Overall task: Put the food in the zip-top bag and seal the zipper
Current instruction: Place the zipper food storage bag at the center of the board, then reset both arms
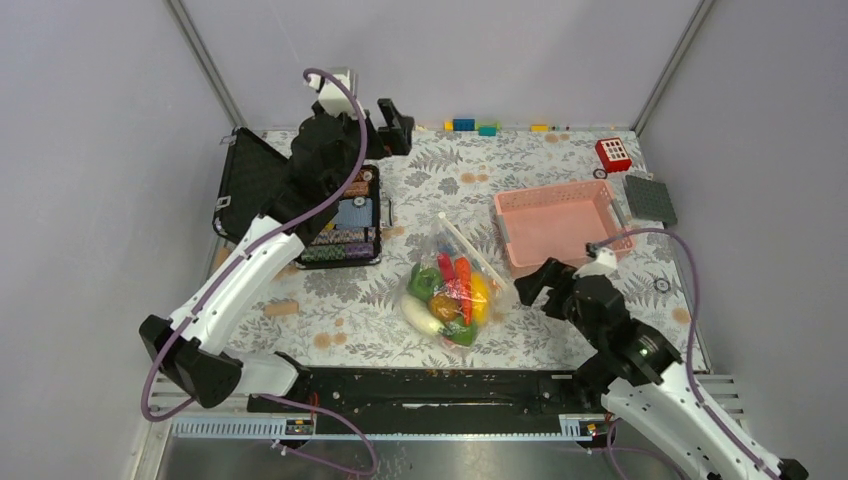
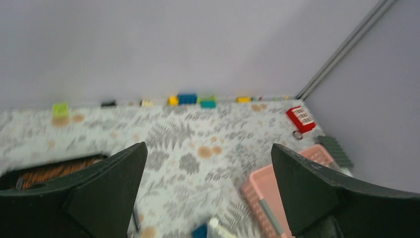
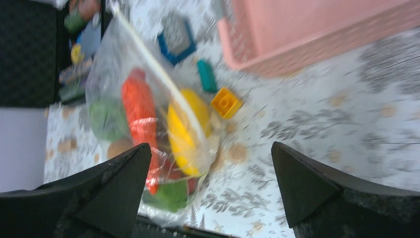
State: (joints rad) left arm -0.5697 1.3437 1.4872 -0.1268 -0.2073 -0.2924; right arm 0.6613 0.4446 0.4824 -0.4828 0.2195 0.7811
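The zip-top bag (image 1: 455,285) lies on the table's near middle, holding the food: an orange carrot (image 3: 140,109), a yellow banana (image 3: 184,130), a green pepper (image 3: 171,194) and a white radish (image 1: 422,316). The zipper (image 3: 157,73) runs as a whitish strip along the bag's far right edge. My right gripper (image 1: 536,284) hangs open just right of the bag, nothing between its fingers (image 3: 114,183). My left gripper (image 1: 396,127) is open and empty, raised over the table's far side near the back wall, well away from the bag.
A pink basket (image 1: 560,225) stands right of the bag, by my right gripper. An open black case (image 1: 250,180) lies at the left under my left arm. Small bricks (image 3: 226,102) lie beside the bag and along the back wall (image 2: 187,98). A red block (image 1: 613,153) and grey plate (image 1: 650,198) sit far right.
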